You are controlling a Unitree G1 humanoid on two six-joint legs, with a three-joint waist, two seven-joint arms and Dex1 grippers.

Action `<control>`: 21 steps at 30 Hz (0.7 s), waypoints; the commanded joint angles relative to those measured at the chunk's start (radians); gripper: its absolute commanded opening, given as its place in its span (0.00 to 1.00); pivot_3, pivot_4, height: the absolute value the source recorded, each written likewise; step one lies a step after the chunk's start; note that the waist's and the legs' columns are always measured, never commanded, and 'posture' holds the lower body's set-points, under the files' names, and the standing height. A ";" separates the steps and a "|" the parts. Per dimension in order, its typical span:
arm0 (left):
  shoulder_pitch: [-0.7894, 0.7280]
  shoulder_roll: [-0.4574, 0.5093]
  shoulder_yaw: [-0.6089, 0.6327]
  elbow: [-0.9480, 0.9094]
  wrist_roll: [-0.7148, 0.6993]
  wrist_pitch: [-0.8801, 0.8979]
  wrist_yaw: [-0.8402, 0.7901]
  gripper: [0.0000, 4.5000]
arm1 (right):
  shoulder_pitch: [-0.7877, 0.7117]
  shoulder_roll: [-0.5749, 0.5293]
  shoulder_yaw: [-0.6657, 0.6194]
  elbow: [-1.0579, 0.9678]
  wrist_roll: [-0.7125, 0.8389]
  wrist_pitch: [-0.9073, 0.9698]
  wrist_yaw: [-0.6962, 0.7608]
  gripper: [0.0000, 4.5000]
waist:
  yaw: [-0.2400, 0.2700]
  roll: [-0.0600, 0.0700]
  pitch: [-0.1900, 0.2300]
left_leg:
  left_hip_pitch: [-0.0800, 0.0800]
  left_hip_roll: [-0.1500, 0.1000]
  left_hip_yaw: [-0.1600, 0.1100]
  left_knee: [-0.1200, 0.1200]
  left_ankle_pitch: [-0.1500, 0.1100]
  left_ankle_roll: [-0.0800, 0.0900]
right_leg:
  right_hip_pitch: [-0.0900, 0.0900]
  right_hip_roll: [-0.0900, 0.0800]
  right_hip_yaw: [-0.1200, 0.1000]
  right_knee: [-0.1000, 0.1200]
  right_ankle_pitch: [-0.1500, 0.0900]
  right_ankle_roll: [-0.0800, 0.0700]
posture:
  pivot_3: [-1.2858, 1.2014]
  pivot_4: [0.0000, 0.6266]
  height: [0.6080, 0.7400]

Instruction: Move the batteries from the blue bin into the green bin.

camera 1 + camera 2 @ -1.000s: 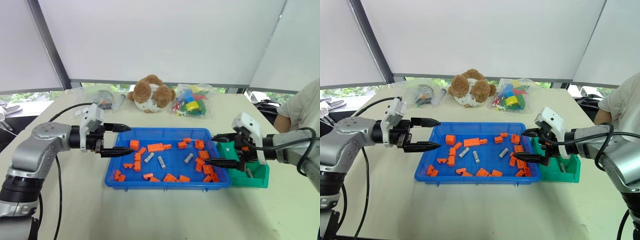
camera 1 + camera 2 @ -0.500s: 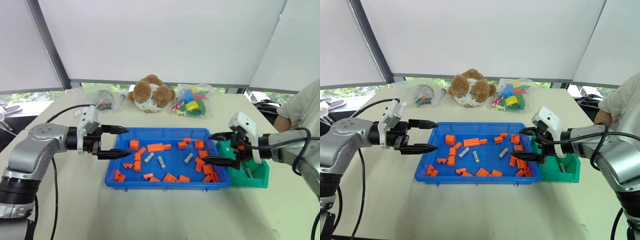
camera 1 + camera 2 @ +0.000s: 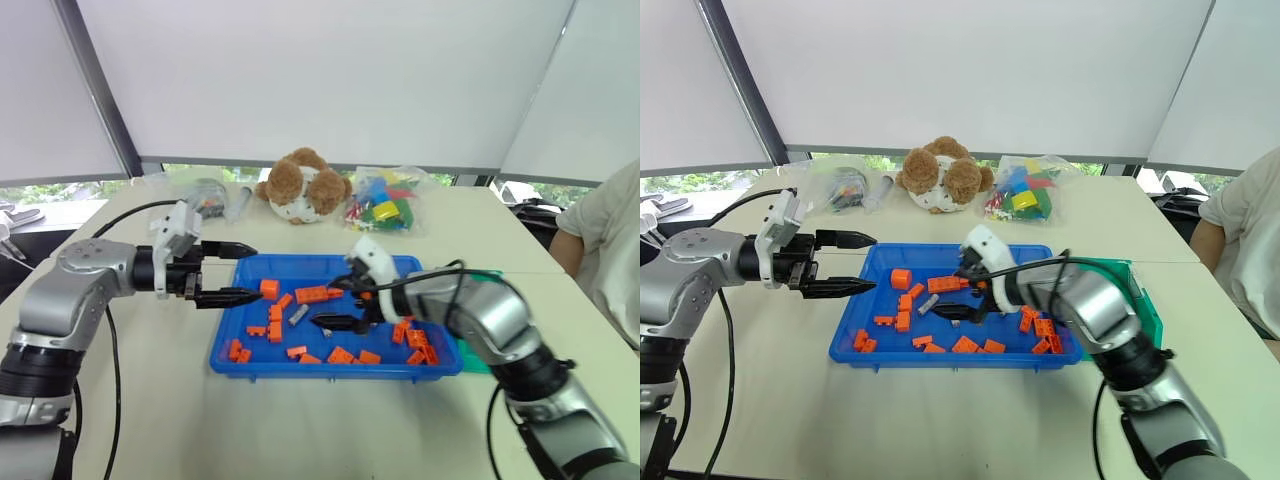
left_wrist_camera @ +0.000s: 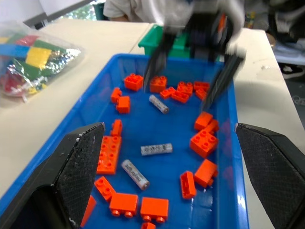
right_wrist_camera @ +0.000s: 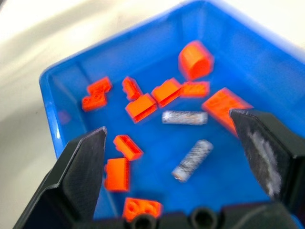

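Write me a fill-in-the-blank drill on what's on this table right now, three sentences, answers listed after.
1. The right gripper hangs with its fingers ____ over the blue bin.
2. The bricks scattered among the batteries are coloured ____.
3. Behind the blue bin sits a brown stuffed ____, beside a bag of coloured blocks.

Missing words: open; orange; toy
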 commanded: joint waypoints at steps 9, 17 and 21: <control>-0.027 0.019 0.020 0.008 0.018 -0.030 -0.011 1.00 | -0.044 0.221 0.038 0.255 -0.163 -0.028 -0.148 0.99 | -0.002 0.000 0.000 | -0.002 0.000 0.000 -0.001 0.001 -0.001 | -0.003 0.000 0.000 0.002 0.000 0.000 | 0.52 0.24 0.96; -0.011 0.018 0.022 -0.009 0.022 -0.032 -0.009 1.00 | -0.043 0.299 0.006 0.370 -0.204 -0.059 -0.183 0.99 | -0.004 0.000 0.000 | -0.004 0.000 0.000 -0.001 0.001 -0.002 | -0.006 0.000 0.000 0.003 0.000 0.000 | 0.52 0.24 0.96; -0.007 0.016 0.017 -0.016 0.026 -0.034 -0.007 1.00 | -0.028 0.315 0.038 0.382 -0.226 -0.074 -0.161 0.99 | -0.007 0.000 0.000 | -0.004 0.000 0.000 -0.001 0.001 -0.002 | -0.006 0.000 0.000 0.003 0.000 0.000 | 0.52 0.24 0.96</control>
